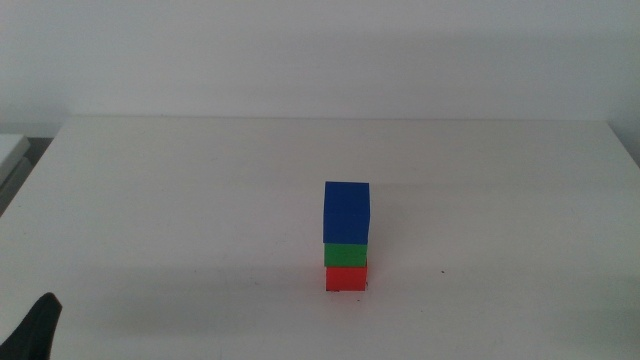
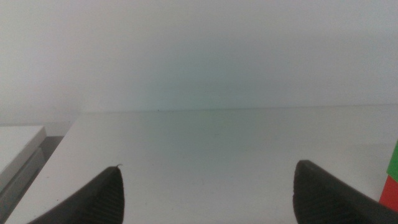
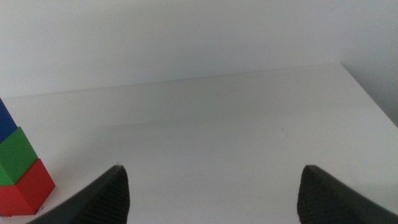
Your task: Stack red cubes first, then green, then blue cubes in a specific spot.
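Note:
A stack of three cubes stands on the white table a little right of centre, towards the front. The red cube (image 1: pixel 346 277) is at the bottom, the green cube (image 1: pixel 345 255) on it, the blue cube (image 1: pixel 347 211) on top. The pen marks of the spot are hidden under the stack. My left gripper (image 1: pixel 35 325) shows only as a dark tip at the bottom left corner, far from the stack. In its wrist view the left gripper (image 2: pixel 208 199) is open and empty. My right gripper (image 3: pixel 211 196) is open and empty, out of the middle view. The stack shows beside it (image 3: pixel 15 165).
The table's far edge (image 1: pixel 340 120) meets a white wall. A pale object (image 1: pixel 10 150) lies off the table's left side. A small dark speck (image 1: pixel 444 271) marks the tabletop right of the stack.

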### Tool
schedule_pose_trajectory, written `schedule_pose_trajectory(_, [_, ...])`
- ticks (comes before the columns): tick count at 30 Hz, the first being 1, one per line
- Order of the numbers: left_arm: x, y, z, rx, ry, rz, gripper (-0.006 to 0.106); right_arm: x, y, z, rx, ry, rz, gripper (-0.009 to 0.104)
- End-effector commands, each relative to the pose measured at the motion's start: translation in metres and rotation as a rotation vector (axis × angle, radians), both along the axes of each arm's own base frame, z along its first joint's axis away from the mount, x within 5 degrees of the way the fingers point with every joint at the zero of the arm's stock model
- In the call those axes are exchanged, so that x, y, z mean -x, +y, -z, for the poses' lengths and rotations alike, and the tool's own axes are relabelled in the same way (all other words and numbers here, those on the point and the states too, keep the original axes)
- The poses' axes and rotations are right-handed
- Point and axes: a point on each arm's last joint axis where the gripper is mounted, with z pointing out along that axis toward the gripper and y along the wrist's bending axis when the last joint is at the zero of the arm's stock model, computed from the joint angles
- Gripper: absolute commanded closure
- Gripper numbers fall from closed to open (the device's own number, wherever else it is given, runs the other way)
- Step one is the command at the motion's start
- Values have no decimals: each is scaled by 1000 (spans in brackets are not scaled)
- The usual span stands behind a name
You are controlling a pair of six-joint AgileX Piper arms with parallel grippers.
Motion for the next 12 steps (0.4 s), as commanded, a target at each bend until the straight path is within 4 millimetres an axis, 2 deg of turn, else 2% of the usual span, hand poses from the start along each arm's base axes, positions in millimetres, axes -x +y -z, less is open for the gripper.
schedule_pose_trajectory(1, [0,0,-2,2,-22,0,10,0,0,0,2,-12,4,8])
schedule_pose_trajectory(12, [0,0,-2,-17,-24,-2,10,0,0,0,2,-12,4,8])
